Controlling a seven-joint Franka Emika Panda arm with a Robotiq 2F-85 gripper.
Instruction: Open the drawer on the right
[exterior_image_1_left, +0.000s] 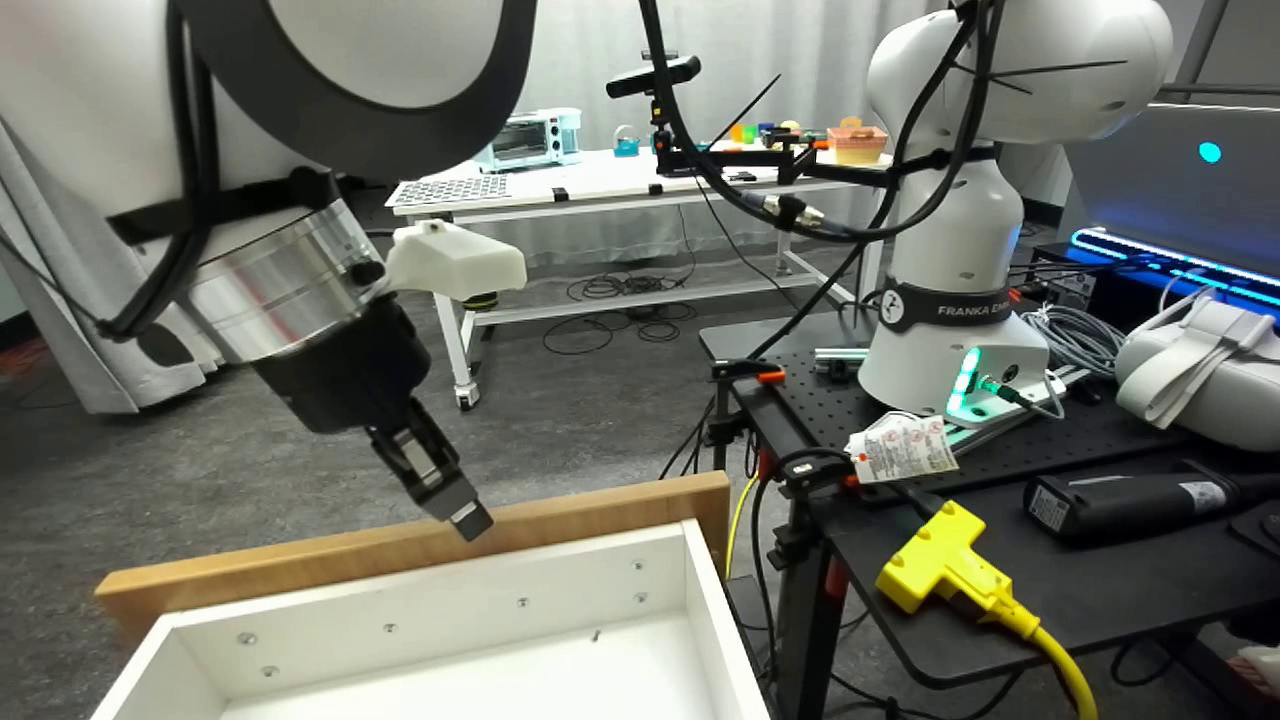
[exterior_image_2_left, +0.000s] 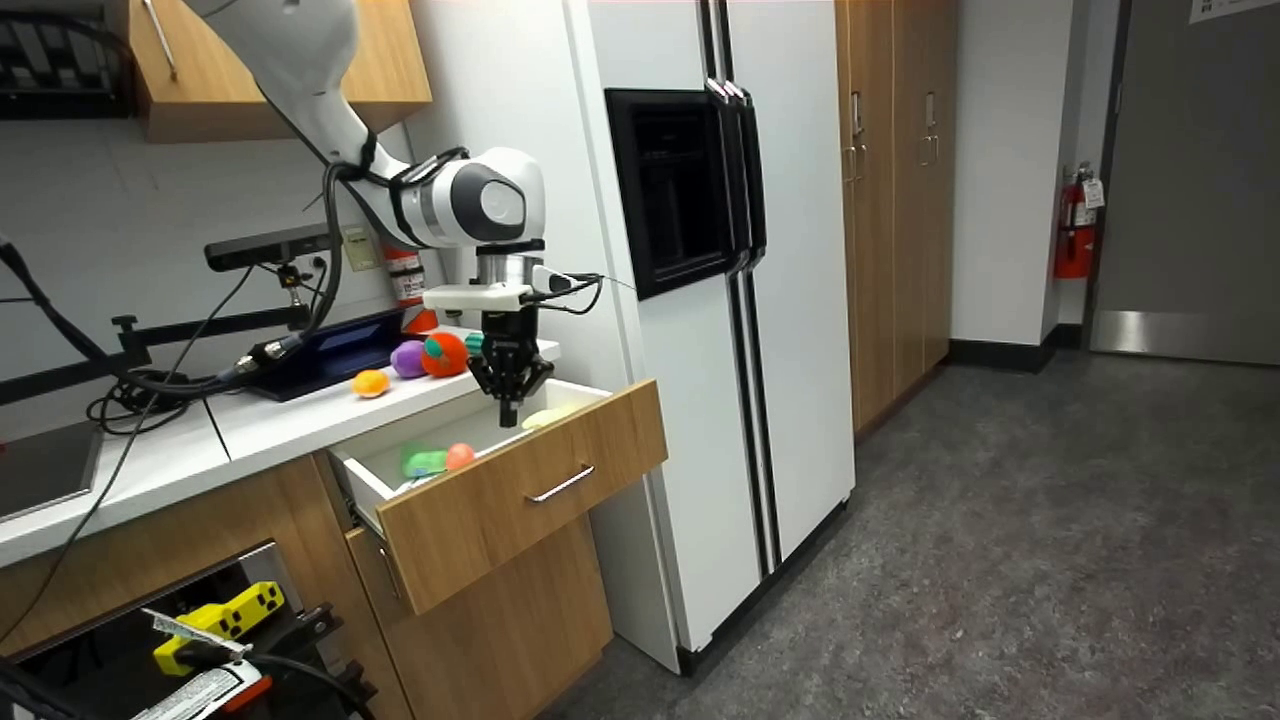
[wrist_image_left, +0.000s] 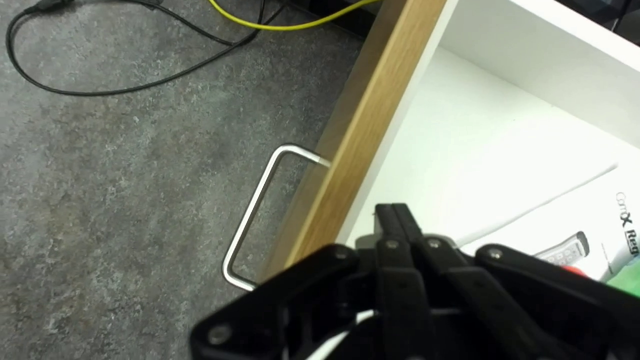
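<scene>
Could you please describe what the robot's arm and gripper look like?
The arm is white and rounded, with a dark grey ring, a silver collar and black cables strapped along it. The gripper is black, with jointed linkages, visible screws and narrow, blocky fingers.

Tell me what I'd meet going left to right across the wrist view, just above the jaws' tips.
Gray floor → metal drawer handle → light wood drawer front → drawer's white interior → white printed package.
</scene>
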